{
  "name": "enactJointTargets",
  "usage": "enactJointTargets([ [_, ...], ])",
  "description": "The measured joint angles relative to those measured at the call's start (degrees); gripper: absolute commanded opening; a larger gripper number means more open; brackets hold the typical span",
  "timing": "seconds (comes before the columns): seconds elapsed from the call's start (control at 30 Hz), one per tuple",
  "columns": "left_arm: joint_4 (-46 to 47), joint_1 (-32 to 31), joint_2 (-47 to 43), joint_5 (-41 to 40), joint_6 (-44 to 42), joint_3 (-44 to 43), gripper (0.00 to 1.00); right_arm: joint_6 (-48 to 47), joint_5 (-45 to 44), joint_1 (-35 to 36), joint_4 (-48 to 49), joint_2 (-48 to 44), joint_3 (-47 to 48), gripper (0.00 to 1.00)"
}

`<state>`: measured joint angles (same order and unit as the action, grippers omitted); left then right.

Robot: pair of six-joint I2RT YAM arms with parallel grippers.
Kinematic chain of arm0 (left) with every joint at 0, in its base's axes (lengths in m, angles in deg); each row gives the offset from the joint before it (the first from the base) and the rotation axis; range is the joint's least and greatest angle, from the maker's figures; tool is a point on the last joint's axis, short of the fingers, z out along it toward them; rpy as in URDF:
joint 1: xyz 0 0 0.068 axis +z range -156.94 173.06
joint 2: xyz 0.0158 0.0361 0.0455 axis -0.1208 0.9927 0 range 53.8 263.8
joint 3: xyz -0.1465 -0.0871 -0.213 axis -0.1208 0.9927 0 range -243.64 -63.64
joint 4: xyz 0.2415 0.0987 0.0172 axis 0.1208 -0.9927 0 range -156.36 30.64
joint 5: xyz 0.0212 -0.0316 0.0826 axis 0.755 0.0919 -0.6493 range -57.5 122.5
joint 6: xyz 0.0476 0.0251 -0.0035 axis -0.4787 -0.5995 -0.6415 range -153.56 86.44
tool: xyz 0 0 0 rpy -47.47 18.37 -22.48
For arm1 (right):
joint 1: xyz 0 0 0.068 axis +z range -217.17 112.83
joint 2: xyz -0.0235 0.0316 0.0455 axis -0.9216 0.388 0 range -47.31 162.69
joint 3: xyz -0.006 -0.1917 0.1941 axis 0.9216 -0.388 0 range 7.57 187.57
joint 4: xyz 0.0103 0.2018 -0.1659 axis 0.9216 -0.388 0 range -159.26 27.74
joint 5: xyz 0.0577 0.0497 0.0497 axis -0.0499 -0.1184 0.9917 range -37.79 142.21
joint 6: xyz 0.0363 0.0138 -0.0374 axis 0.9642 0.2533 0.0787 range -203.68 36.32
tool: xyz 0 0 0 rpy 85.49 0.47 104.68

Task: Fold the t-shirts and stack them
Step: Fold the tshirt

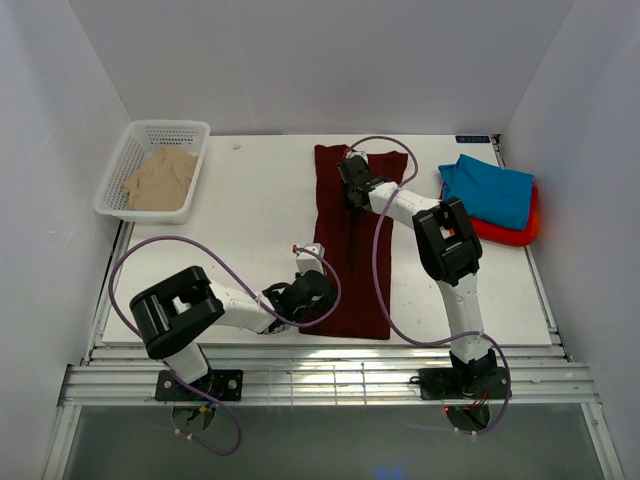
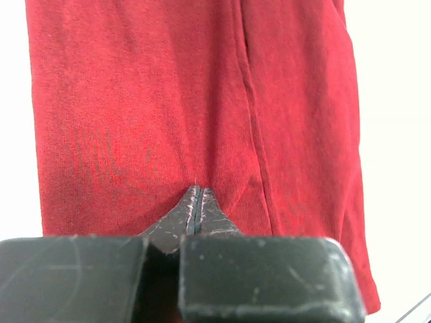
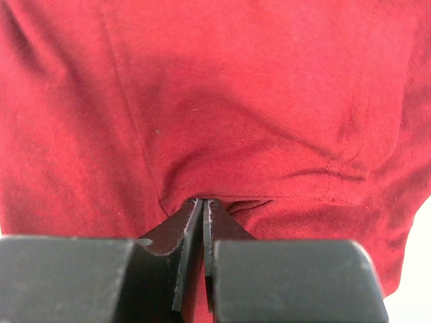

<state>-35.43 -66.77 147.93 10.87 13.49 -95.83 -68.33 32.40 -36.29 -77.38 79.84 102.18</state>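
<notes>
left fingers (image 2: 178, 219): closed, pinching one end | right fingers (image 3: 180, 225): closed, pinching opposite end | maroon t-shirt (image 1: 347, 262): narrow strip flat on table (image 1: 250, 220), spanning between both pairs | risk: shallow pinches may slip under uneven lifting, spilling the fold.

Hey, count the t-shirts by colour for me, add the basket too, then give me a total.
dark maroon cloth t-shirt: 1
teal-blue cloth t-shirt: 1
bright red-orange cloth t-shirt: 1
beige cloth t-shirt: 1
white plastic mesh basket: 1
Total: 5
</notes>
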Motion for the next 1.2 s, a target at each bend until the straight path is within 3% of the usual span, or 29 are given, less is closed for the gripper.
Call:
enactJointTargets([
  [0.27,0.3,-0.1,0.7,-0.9,-0.2,-0.7,0.00,-1.0,2.5,0.0,-2.0,2.8,5.0,0.09],
  [0.37,-1.4,-0.4,0.7,-1.6,-1.8,-1.9,0.00,-1.0,2.4,0.0,-0.9,1.2,2.8,0.22],
  [0.5,-5.9,-0.7,0.4,-2.2,-5.5,-4.3,0.00,-1.7,-0.1,0.0,-1.2,-7.8,-7.9,0.36],
  [0.6,-10.0,-0.9,-2.3,-3.0,-9.1,-6.3,0.18,-2.4,-4.2,1.0,-1.3,-20.0,-16.5,0.47],
  [0.63,-11.0,-1.0,-3.8,-3.2,-10.2,-7.0,0.35,-2.4,-5.6,1.7,-1.4,-24.8,-18.9,0.48],
  [0.73,-13.4,-1.1,-9.9,-4.4,-12.1,-8.2,0.56,-1.8,-8.2,5.4,-0.7,-38.5,-24.9,0.51],
  [0.9,-19.2,-1.2,-18.5,-7.3,-9.7,-8.6,0.64,4.9,-8.2,12.9,-1.6,-56.6,-36.5,0.50],
  [1.2,-29.2,-1.9,-21.2,-5.2,0.9,5.0,0.66,23.1,-5.5,26.9,-10.8,-63.0,-57.5,0.50],
])
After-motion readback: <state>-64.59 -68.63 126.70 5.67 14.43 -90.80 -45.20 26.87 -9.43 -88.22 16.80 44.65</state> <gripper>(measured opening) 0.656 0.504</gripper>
